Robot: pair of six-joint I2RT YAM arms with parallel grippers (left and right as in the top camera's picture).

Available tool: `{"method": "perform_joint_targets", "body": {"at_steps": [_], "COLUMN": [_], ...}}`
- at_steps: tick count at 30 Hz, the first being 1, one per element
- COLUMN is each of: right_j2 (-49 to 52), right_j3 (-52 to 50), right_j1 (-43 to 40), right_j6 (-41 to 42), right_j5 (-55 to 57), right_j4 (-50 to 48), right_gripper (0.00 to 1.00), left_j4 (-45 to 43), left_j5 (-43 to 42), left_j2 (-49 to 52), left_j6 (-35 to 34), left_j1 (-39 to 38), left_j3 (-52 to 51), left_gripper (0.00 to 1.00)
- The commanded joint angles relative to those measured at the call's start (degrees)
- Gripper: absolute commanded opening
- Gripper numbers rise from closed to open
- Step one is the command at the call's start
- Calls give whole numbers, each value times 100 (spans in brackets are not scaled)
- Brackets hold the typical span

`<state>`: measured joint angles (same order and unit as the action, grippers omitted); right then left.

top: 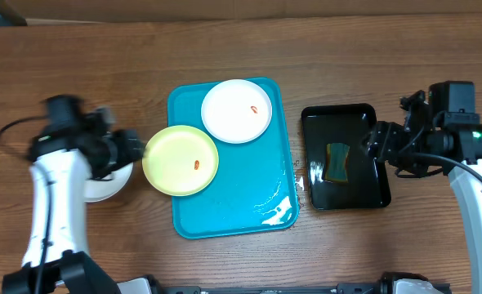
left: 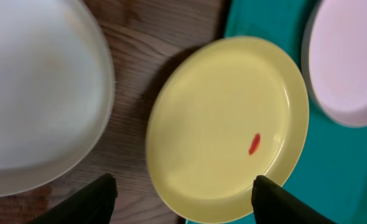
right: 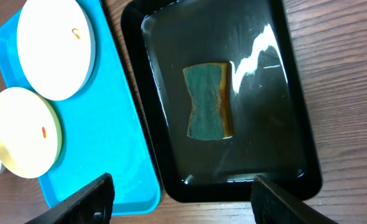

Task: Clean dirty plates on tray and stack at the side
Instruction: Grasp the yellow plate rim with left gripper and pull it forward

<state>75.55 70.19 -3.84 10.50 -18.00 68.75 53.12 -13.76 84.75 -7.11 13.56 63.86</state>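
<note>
Left gripper (left: 182, 200), jaws apart, near pale yellow-green round plastic plate (top: 180, 160) overhanging rim of turquoise rectangular tray (top: 241, 189), right gripper (right: 183, 198), jaws apart, near glossy black tray (right: 277, 143) holding green sponge (right: 208, 101)

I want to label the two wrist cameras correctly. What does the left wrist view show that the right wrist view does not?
Only the left wrist view: more than the edge of the off-tray white plate, resting on the wood beside the tray; a white sliver at the right view's left edge is its edge. Only the right wrist view: the black tray and the sponge lying in it. Both: the yellow plate with its red smear, the smeared white plate and the turquoise tray.
</note>
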Motion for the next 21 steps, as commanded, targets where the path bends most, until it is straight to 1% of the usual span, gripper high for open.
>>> {"method": "perform_joint_targets", "body": {"at_steps": [1, 3, 5, 9, 12, 17, 18, 19, 20, 21], "right_j2": [-15, -15, -15, -15, -15, -15, -15, -15, -15, -15], "right_j3": [66, 66, 66, 66, 66, 66, 66, 66, 66, 66], "right_j1": [46, 46, 46, 46, 46, 46, 46, 46, 46, 46], "right_j6": [17, 17, 15, 17, 17, 17, 17, 17, 17, 17], "right_j5": [46, 35, 37, 35, 35, 35, 35, 35, 35, 35], "right_j4": [-22, 20, 63, 142, 168, 168, 168, 168, 168, 168], "right_gripper": [72, 72, 73, 72, 73, 73, 73, 73, 73, 73], "left_j4": [-142, -306, -415, -614, -719, -793, -815, -837, -861, -874], "left_j5": [1556, 2201, 2490, 2446, 2455, 2448, 2450, 2448, 2439, 2417], "left_j2": [-50, 4, 118, 437, 702, 962, 1012, 1058, 1115, 1161], "left_j6": [334, 103, -127, -323, -321, -321, -317, -317, -317, -317], "left_j1": [-898, -1259, -1394, -1355, -1303, -1217, -1209, -1200, -1196, -1198], "left_j3": [-236, -337, -358, -358, -358, -358, -361, -361, -361, -361], "left_gripper": [70, 70, 68, 66, 66, 62, 59, 54, 45, 39]}}
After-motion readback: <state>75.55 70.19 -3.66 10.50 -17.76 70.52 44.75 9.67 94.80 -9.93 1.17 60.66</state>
